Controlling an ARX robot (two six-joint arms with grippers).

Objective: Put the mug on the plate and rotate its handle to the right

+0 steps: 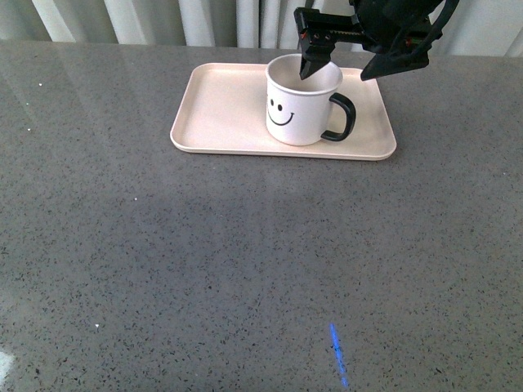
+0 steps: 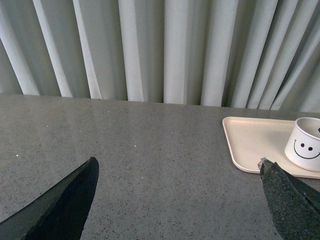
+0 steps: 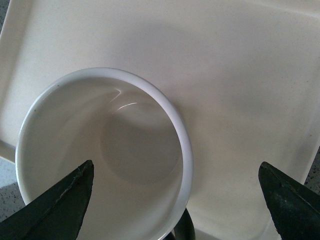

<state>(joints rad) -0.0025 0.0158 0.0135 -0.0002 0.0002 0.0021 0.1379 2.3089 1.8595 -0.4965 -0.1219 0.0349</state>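
The white mug (image 1: 301, 104) with a black smiley face stands upright on the pale pink plate (image 1: 221, 110), right of the plate's middle. Its black handle (image 1: 341, 119) points to the right. My right gripper (image 1: 341, 69) hangs open just above the mug's right rim, one finger over the mug's mouth and the other outside it, holding nothing. In the right wrist view I look straight down into the empty mug (image 3: 100, 160), with the handle (image 3: 184, 227) showing below the rim and the plate (image 3: 240, 100) around it. My left gripper (image 2: 177, 172) is open over bare table; the mug (image 2: 304, 145) and plate (image 2: 252, 145) lie far off.
The grey speckled table (image 1: 245, 269) spreads wide in front of the plate. Pale pleated curtains (image 2: 165, 50) hang behind the table's far edge. A small blue light mark (image 1: 337, 353) lies on the table near the front.
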